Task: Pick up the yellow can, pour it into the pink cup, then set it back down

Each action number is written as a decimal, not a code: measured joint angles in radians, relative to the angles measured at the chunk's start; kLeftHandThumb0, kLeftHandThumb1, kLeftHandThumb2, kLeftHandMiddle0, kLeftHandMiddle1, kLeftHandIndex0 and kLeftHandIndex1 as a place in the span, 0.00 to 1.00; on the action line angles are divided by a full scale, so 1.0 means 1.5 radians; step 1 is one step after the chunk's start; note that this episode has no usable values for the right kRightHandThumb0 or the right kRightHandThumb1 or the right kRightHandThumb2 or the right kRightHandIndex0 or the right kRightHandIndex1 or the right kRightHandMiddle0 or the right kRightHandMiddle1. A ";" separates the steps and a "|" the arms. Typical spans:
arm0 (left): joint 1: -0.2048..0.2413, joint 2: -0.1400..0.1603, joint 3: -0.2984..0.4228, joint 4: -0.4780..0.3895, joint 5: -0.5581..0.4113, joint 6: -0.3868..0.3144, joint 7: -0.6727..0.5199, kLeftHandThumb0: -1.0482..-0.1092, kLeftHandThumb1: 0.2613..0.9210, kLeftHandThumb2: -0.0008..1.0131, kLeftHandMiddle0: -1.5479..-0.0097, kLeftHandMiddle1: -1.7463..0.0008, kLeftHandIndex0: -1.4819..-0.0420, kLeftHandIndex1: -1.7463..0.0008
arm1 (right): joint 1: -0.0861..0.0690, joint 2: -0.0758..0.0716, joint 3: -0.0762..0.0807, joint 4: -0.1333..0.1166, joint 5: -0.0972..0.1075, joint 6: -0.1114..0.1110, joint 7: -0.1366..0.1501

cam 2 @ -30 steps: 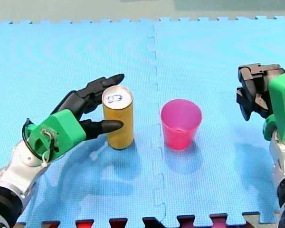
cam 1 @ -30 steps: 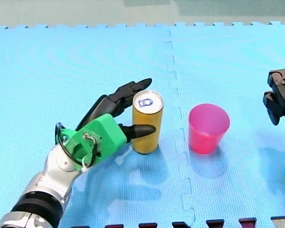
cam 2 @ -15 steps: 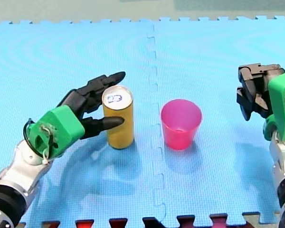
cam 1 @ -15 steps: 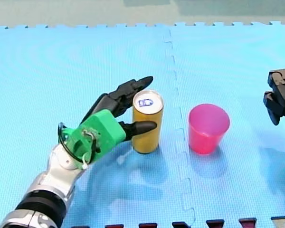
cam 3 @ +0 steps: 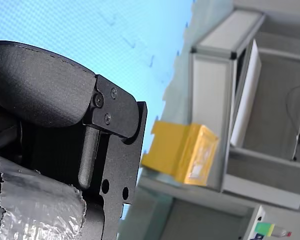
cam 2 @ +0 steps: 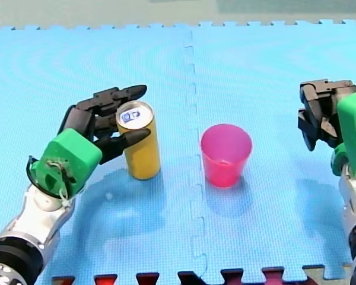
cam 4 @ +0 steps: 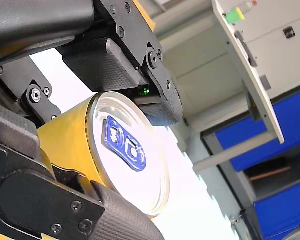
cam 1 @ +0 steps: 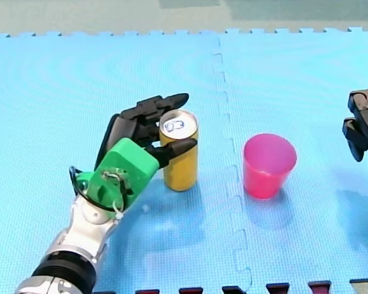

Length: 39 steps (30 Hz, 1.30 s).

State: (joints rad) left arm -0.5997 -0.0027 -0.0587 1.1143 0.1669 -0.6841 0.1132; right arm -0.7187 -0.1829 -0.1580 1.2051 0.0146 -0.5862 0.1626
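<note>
The yellow can (cam 1: pixel 180 153) with a silver top stands left of centre on the blue mat, leaning a little to the left. My left hand (cam 1: pixel 156 125) is shut on it: black fingers wrap behind its rim and the thumb crosses its front. The second wrist view shows the same can (cam 4: pixel 72 145) close up, with fingers (cam 4: pixel 115 65) pressed around its top. The pink cup (cam 1: pixel 268 165) stands upright and apart, to the right of the can. My right hand (cam 2: pixel 321 114) hangs at the far right of the mat, holding nothing.
The blue foam mat (cam 1: pixel 282 73) has a puzzle seam running front to back between can and cup. Red and black tile teeth line the front edge. In the first wrist view a yellow box (cam 3: pixel 182 152) sits by grey shelving beyond the mat.
My left hand has closed around the can, fingers curling over its rim. The can has shifted left and back and now leans. The right hand and cup stay put.
</note>
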 measured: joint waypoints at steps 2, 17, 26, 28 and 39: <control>0.000 -0.001 0.003 0.001 -0.002 -0.001 -0.004 0.71 0.76 0.00 0.21 0.97 0.29 1.00 | 0.000 0.000 0.000 0.001 0.000 0.000 0.000; 0.003 0.001 0.013 -0.002 -0.010 -0.006 -0.017 0.72 0.76 0.00 0.19 0.98 0.28 1.00 | 0.005 0.004 0.007 0.002 -0.004 -0.012 0.008; 0.002 0.007 0.019 -0.004 -0.014 -0.005 -0.025 0.72 0.76 0.00 0.18 0.99 0.27 1.00 | 0.007 0.006 0.012 0.002 -0.012 -0.018 0.006; 0.000 0.008 0.022 -0.004 -0.015 -0.004 -0.027 0.72 0.76 0.00 0.18 0.99 0.27 1.00 | 0.006 0.006 0.013 0.002 -0.013 -0.018 0.005; -0.009 0.014 0.019 -0.027 -0.001 -0.007 -0.013 0.72 0.75 0.00 0.18 0.99 0.27 1.00 | 0.006 0.007 0.013 0.004 -0.014 -0.018 0.006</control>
State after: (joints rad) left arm -0.6125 0.0184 -0.0302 1.0736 0.1655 -0.6947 0.0939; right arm -0.7102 -0.1720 -0.1387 1.2115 -0.0070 -0.6131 0.1720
